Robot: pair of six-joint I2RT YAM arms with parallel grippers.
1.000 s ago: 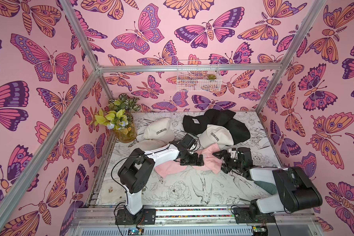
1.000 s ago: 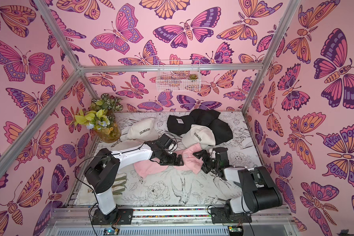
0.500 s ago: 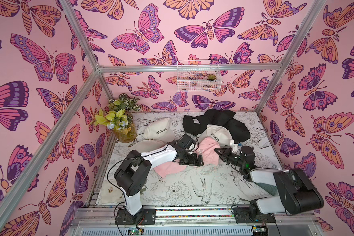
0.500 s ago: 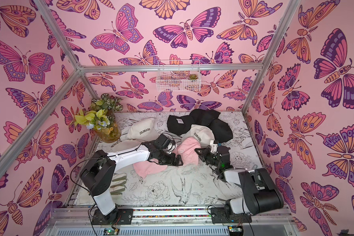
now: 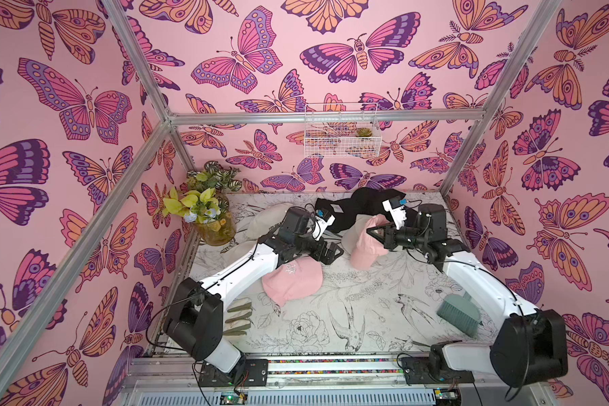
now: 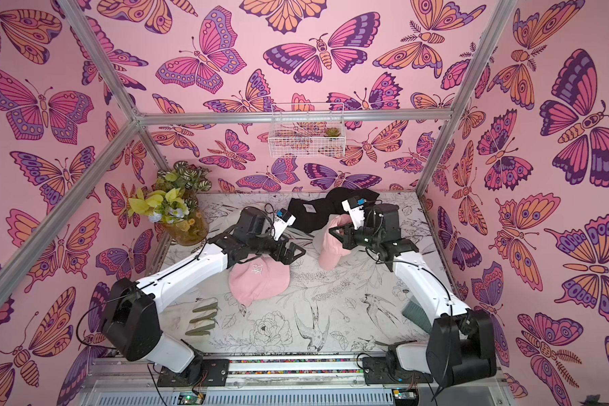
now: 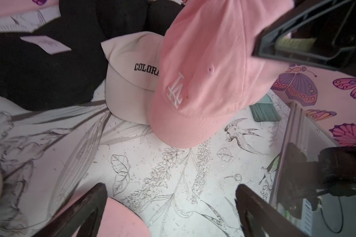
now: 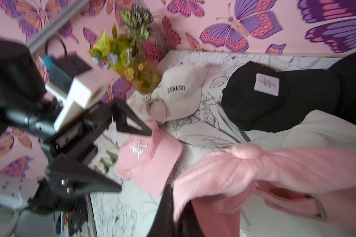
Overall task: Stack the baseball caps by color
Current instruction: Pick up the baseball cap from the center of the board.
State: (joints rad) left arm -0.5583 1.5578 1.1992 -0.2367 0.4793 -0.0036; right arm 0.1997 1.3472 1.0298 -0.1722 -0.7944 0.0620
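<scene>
My right gripper [image 5: 372, 231] is shut on the back edge of a pink baseball cap [image 5: 365, 246] with a white monogram, and the cap hangs from it above the table; the wrist view shows this cap [image 8: 255, 170] bunched in the jaws. A second pink cap [image 5: 292, 281] lies flat on the table. Well above the table, near that cap's right side, hovers my left gripper [image 5: 334, 253], open and empty. A cream COLORADO cap [image 7: 127, 82] lies behind the lifted one. Another cream cap [image 8: 181, 90] sits by the vase. Black caps [image 5: 352, 207], one white-patched [image 8: 255, 96], lie at the back.
A glass vase of flowers [image 5: 210, 218] stands in the back left corner. A cream glove with green fingers [image 5: 238, 318] lies by the left arm's base. A green brush [image 5: 459, 313] lies at front right. A wire basket [image 5: 341, 133] hangs on the back wall.
My right gripper has shut on the pink cap and lifted it up and back. The left gripper stayed open and rose off the other pink cap.
</scene>
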